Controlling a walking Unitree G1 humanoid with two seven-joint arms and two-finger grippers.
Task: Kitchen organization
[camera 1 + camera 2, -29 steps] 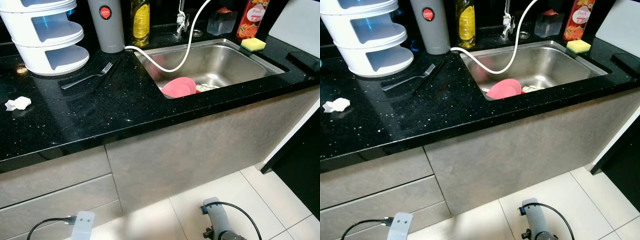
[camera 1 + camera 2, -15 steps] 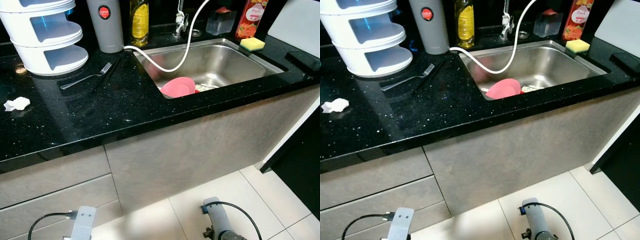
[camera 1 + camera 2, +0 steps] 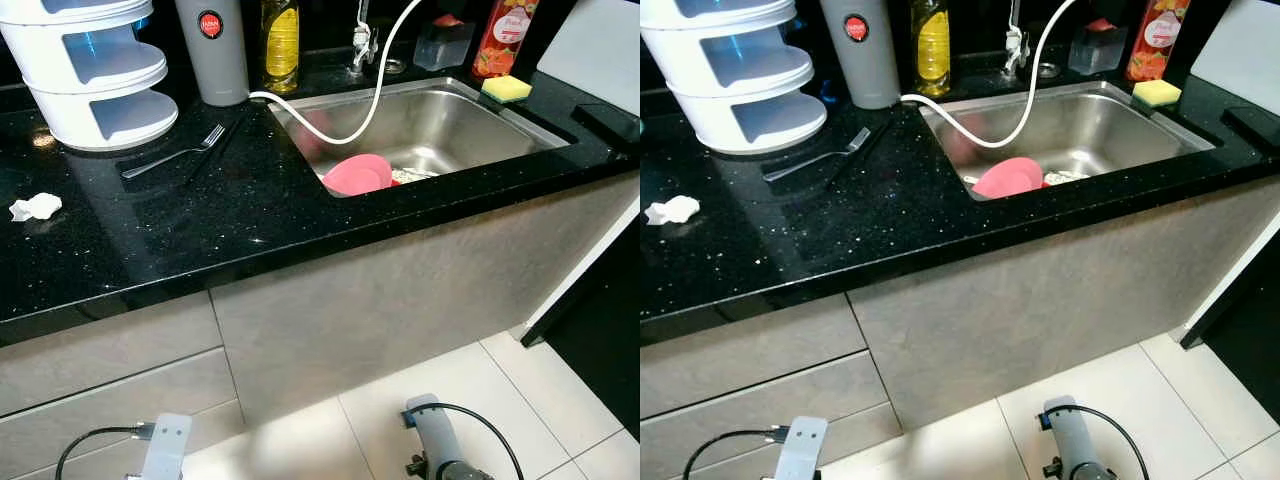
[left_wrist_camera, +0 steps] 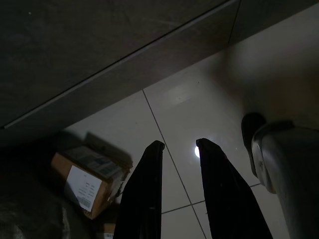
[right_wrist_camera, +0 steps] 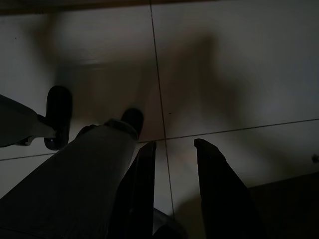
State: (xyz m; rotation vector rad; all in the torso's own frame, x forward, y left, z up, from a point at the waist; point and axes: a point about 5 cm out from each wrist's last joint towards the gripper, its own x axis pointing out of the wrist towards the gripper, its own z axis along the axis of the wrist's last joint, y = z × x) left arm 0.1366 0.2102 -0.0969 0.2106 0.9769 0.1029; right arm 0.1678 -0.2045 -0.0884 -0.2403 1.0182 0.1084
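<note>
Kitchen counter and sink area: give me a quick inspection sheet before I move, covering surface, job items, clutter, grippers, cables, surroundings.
Surface: black speckled countertop, glossy.
Job's things: fork lying on the counter beside the white tiered rack; pink bowl in the steel sink; yellow sponge at the sink's far corner.
Clutter: crumpled tissue on the counter; grey canister, oil bottle and red bottle along the back.
Grippers: left gripper and right gripper both open, hanging over the floor.
Cables: white hose looping into the sink.
Surroundings: grey cabinet fronts; cardboard box on the floor; a person's shoes nearby.
</note>
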